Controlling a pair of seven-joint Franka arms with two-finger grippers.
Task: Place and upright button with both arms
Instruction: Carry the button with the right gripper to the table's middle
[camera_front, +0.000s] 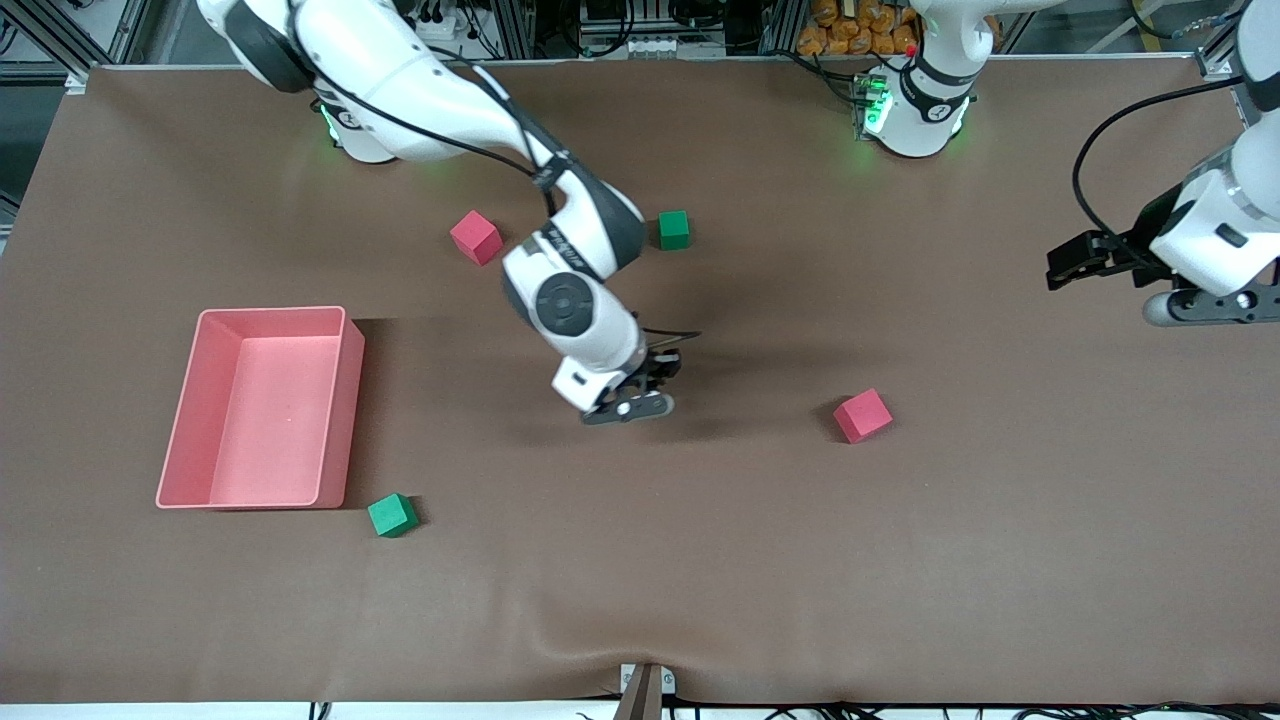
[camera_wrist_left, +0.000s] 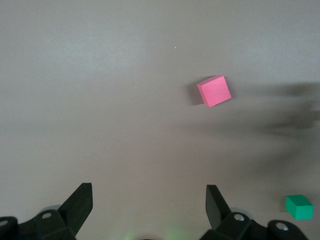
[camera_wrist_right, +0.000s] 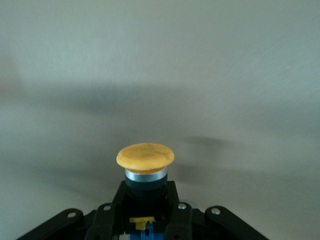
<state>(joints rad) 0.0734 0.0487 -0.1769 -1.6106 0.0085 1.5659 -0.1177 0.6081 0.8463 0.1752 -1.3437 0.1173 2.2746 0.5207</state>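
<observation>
Holding the button (camera_wrist_right: 145, 165), the right pincer (camera_front: 640, 398) is clenched on its body, cap pointing away from the wrist, low over mid surface (camera_front: 700, 560) btwn the tray (camera_front: 340, 400) and a red cube (camera_front: 862, 415). Pickup looks done; placing and standing it upright is left, I'd judge. Left pincer (camera_wrist_left: 149, 202) waits, released, over the left arm's end. Only the right wrist view shows the button; front view hides it but shows both arms.
</observation>
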